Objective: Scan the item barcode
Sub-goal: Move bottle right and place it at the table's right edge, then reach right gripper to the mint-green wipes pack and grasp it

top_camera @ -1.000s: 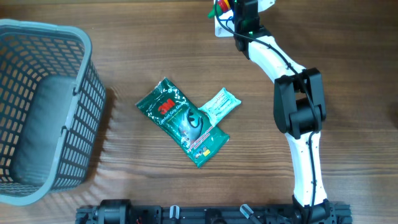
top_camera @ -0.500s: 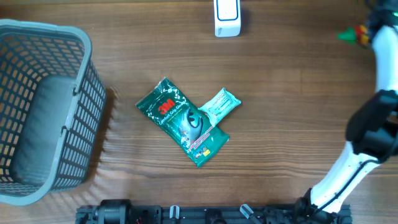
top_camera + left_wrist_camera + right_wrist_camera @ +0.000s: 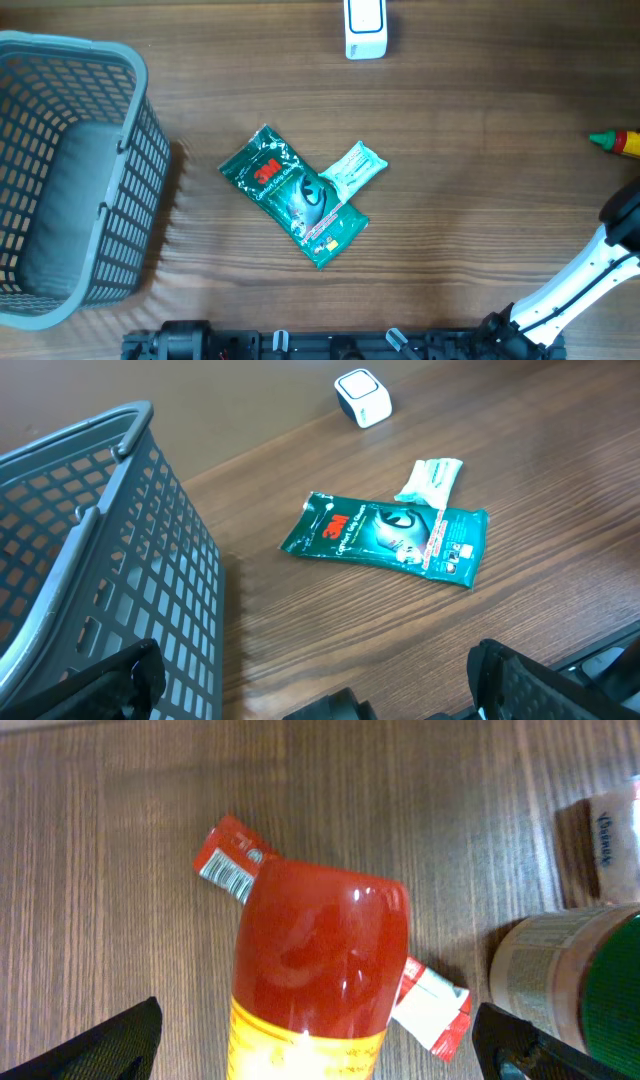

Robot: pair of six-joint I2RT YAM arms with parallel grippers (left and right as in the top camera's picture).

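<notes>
1. While the right jaws stand wide, a red bottle lies between them, just released.
2. It rests at the bench's right edge, well apart from the scanner.
3. Left jaws: wide, empty.

Brown wooden table (visible grain)

The table is brown wood grain. At 9 o'clock the basket is a grey lattice. At centre, the 3M packet is dark green with a red-and-white logo, and the pale sachet is mint and white. The scanner at 12 o'clock is white. At 3 o'clock the squeeze bottle is red with a green tip and a yellow label. The red sachet under it carries a black-and-white barcode. The jar has a beige label and a green lid.
</notes>
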